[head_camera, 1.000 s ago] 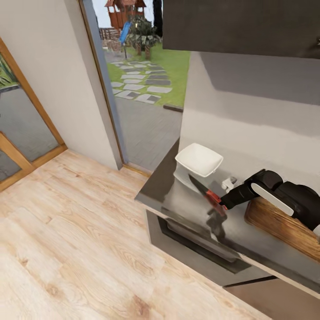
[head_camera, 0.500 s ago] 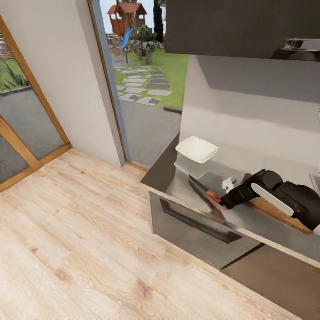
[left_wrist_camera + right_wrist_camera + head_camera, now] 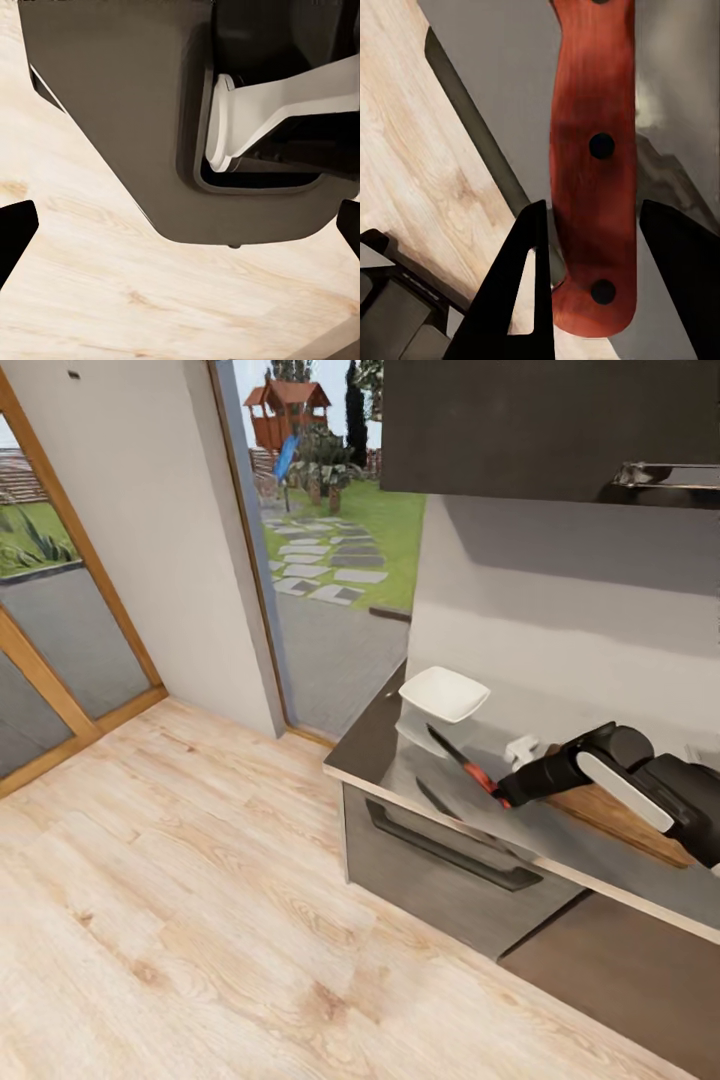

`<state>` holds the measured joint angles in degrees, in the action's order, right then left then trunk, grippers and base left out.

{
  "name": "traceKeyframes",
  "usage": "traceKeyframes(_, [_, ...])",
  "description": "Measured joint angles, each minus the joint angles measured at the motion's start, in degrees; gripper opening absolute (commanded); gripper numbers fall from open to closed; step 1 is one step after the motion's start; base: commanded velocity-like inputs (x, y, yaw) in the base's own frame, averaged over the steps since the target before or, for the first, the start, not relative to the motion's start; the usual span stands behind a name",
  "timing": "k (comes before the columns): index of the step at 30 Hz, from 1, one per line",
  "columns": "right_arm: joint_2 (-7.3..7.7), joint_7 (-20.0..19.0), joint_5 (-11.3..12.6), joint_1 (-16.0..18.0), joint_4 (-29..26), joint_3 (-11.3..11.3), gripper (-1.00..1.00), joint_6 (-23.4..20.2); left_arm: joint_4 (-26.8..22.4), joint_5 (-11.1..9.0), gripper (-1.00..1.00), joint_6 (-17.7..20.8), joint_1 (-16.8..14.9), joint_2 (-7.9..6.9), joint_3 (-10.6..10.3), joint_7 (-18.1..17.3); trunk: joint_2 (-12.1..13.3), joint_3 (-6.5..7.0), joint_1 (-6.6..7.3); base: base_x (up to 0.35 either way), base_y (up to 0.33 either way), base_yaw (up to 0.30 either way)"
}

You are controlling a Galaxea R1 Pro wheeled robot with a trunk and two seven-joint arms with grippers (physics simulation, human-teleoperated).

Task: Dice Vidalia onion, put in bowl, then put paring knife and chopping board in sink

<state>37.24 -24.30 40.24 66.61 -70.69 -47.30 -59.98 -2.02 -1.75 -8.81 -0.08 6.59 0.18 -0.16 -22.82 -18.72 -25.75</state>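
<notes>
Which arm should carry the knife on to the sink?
Right. The right gripper is already shut on the knife handle, holding it above the countertop. The left gripper is open, aimed at the floor.

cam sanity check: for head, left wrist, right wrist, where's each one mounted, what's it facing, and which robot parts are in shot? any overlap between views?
Head: on the robot's head, looking down at the countertop, bowl and chopping board; right arm in shot.
Left wrist: near the left gripper, facing wood floor and the robot's own dark body; fingertips at the edges.
Right wrist: near the right gripper, along its fingers, which hold the paring knife.
Shared: head and right wrist both show the knife.
</notes>
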Motion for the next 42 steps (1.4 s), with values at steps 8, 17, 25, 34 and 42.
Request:
traceKeyframes(8, [0.97,0.01,-0.11,0.00,-0.13,0.35,-1.00,0.01,-0.03,0.00,1.00,0.00,0.00,0.05,0.00,0.00,0.00,0.58,0.00,-0.002,0.000,0.000])
traceKeyframes(17, [4.06,0.04,-0.08,0.00,-0.14,0.40,-1.00,0.04,-0.04,0.00,1.00,0.01,0.00,0.06,0.00,0.00,0.01,1.20,-0.03,-0.223,-0.148,0.000])
traceKeyframes(25, [4.28,0.05,-0.13,-0.01,-0.14,0.46,-1.00,0.06,-0.02,0.00,1.00,0.00,0.00,0.08,0.00,0.00,0.00,1.70,-0.01,-0.184,-0.095,0.000])
traceKeyframes(34, [5.40,0.07,-0.23,-0.03,-0.15,0.89,-1.00,0.10,-0.03,0.00,1.00,0.00,0.00,0.07,0.00,0.00,0.01,1.95,0.00,-0.015,-0.004,-0.038])
traceKeyframes(42, [5.45,0.12,-0.26,-0.03,-0.16,1.54,-1.00,0.15,-0.05,0.00,1.00,0.01,0.00,0.01,0.00,0.00,0.01,1.96,0.00,0.000,0.000,-0.279])
